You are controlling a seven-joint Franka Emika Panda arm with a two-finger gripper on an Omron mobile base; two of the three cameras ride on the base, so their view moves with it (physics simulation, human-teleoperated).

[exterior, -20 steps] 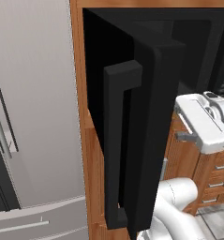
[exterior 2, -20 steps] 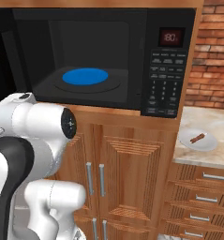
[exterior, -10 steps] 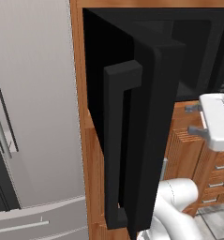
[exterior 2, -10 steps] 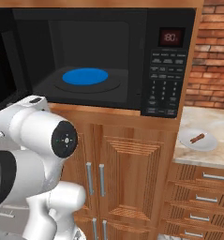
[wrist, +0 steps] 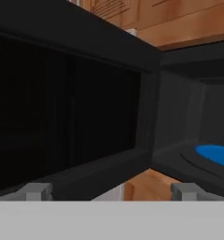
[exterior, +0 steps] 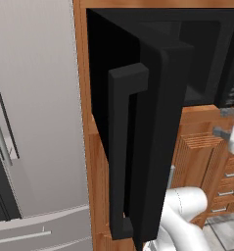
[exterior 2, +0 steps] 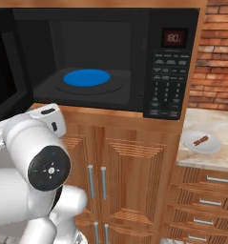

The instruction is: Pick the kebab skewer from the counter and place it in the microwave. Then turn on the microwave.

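While the microwave (exterior 2: 106,62) stands with its door (exterior: 138,147) swung wide, the gripper (wrist: 111,191) hangs just in front of the door's inner glass face, its two grey fingertips (wrist: 37,191) spread as far apart as they go and nothing held between them. Directly ahead of the fingertips in the hand view is the dark glass of the door, with the door's lower edge just above them; off toward the other fingertip, past the hinge side of the door, the oven cavity opens and a slice of the blue round plate (wrist: 215,154) lies on its floor. From the left base camera the door's thick black handle (exterior: 121,152) faces outward, on the far side of the door from the gripper. The kebab skewer (exterior 2: 201,140) is well apart from the gripper, lying on a small white dish (exterior 2: 201,143) on the counter (exterior 2: 215,157), beyond the microwave's button panel (exterior 2: 170,86) and below the brick wall (exterior 2: 220,52). A red display (exterior 2: 174,37) glows above the buttons.
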